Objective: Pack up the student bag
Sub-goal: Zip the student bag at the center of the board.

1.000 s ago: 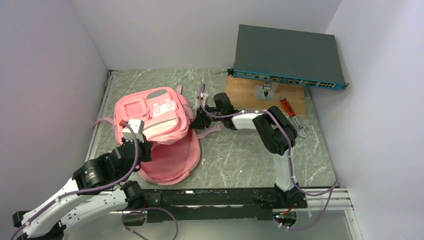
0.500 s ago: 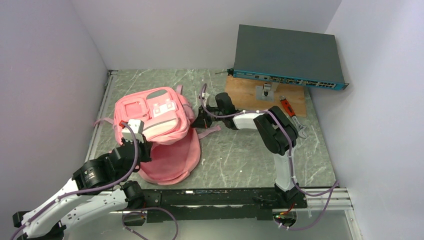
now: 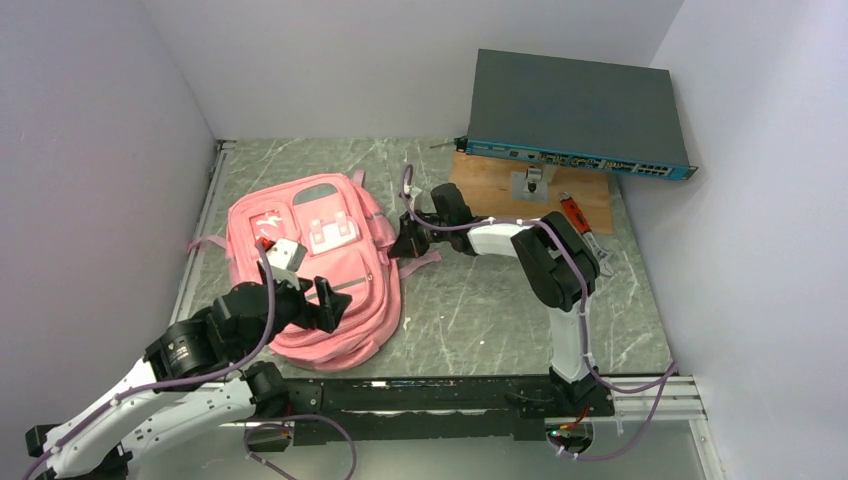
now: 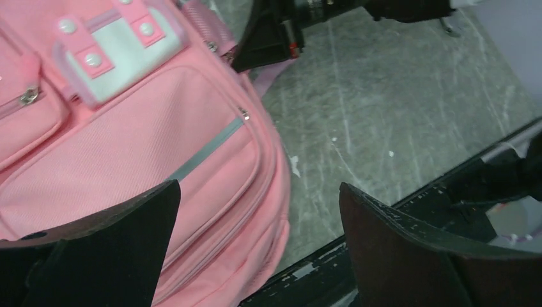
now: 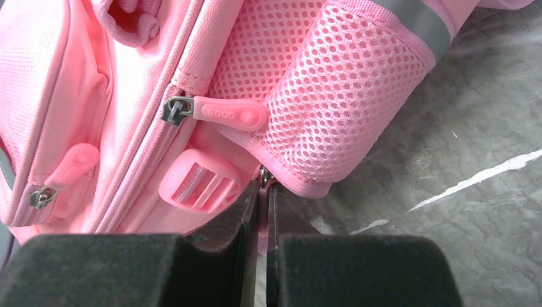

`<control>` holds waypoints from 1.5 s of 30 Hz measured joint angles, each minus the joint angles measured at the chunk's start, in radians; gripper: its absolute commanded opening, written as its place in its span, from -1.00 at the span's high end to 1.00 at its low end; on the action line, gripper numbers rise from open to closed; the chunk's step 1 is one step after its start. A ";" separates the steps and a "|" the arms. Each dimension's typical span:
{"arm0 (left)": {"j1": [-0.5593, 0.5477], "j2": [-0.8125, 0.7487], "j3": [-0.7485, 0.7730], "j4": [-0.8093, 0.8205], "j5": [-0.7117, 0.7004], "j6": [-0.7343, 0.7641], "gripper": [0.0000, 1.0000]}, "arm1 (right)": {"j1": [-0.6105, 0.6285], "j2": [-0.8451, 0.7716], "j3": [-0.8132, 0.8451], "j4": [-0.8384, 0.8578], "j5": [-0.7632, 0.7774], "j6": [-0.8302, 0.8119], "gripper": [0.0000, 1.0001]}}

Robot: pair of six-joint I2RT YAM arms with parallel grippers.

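- Bag (image 3: 350,260): pink, lying flat on the desk (image 3: 480,310), front pockets up, left of centre.
- Left hand (image 4: 257,192): spread wide above the bag's lower front, holding nothing.
- Right hand (image 5: 262,198): pinched closed at the bag's right side, apparently on a small tab (image 5: 263,176) under the mesh pocket (image 5: 332,96).
- Step, by judgement: opening a zip for packing; next calls for drawing the tab along its seam while the left hand pins the fabric.
- Writing: "GOOD" on a pink zip pull (image 5: 230,114); nothing else legible.
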 measured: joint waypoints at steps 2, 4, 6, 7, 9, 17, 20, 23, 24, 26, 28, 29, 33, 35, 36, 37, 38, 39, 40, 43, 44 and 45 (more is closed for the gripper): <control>0.000 0.018 0.007 0.031 0.043 0.008 -0.99 | 0.000 -0.006 0.000 -0.026 0.005 -0.008 0.79; 0.000 0.085 0.048 0.035 0.059 0.003 -0.99 | 0.000 -0.012 0.000 -0.038 0.017 -0.016 0.76; 0.004 0.186 0.106 0.030 0.058 -0.007 -0.91 | 0.000 -0.021 -0.002 -0.048 0.029 -0.022 0.76; 0.011 0.243 0.137 0.027 0.058 -0.012 -0.79 | 0.001 -0.027 -0.006 -0.050 0.034 -0.024 0.74; 0.046 0.362 0.192 0.029 0.075 -0.021 -0.51 | 0.003 -0.039 -0.015 -0.051 0.050 -0.027 0.72; 0.378 0.503 0.042 0.206 0.312 -0.080 0.26 | 0.014 -0.082 -0.059 -0.051 0.117 -0.047 0.54; 0.437 0.525 0.005 0.254 0.369 -0.093 0.40 | 0.024 -0.091 -0.064 -0.055 0.132 -0.069 0.74; 0.464 0.560 0.000 0.304 0.415 -0.098 0.39 | 0.031 -0.092 -0.065 -0.057 0.148 -0.097 0.97; 0.470 0.566 -0.004 0.319 0.424 -0.100 0.39 | 0.031 -0.092 -0.065 -0.063 0.153 -0.105 0.97; 0.482 0.568 -0.025 0.348 0.438 -0.106 0.40 | 0.032 -0.092 -0.065 -0.073 0.166 -0.119 0.97; 0.494 0.566 -0.054 0.371 0.441 -0.112 0.44 | 0.036 -0.092 -0.065 -0.084 0.185 -0.132 0.98; 0.502 0.566 -0.069 0.381 0.443 -0.116 0.48 | 0.040 -0.093 -0.065 -0.091 0.199 -0.140 0.98; 0.548 0.582 -0.121 0.428 0.452 -0.125 0.63 | 0.065 -0.122 -0.075 -0.136 0.283 -0.186 1.00; 0.570 0.611 -0.135 0.467 0.460 -0.127 0.72 | 0.086 -0.148 -0.080 -0.164 0.338 -0.215 1.00; 0.576 0.624 -0.140 0.486 0.464 -0.130 0.77 | 0.098 -0.159 -0.083 -0.174 0.363 -0.228 1.00; 0.585 0.648 -0.150 0.517 0.469 -0.135 0.80 | 0.113 -0.173 -0.087 -0.183 0.399 -0.245 1.00; 0.595 0.669 -0.159 0.545 0.476 -0.145 0.81 | 0.130 -0.187 -0.093 -0.190 0.434 -0.263 1.00; 0.604 0.687 -0.168 0.569 0.486 -0.154 0.82 | 0.145 -0.199 -0.100 -0.197 0.469 -0.277 1.00; 0.616 0.708 -0.182 0.602 0.500 -0.167 0.84 | 0.161 -0.214 -0.114 -0.201 0.506 -0.292 1.00; 0.649 0.755 -0.216 0.679 0.556 -0.209 0.84 | 0.199 -0.258 -0.172 -0.198 0.588 -0.324 1.00; 0.657 0.764 -0.221 0.697 0.571 -0.222 0.84 | 0.208 -0.274 -0.193 -0.199 0.604 -0.330 1.00; 0.663 0.772 -0.223 0.709 0.583 -0.229 0.83 | 0.220 -0.292 -0.223 -0.195 0.618 -0.334 1.00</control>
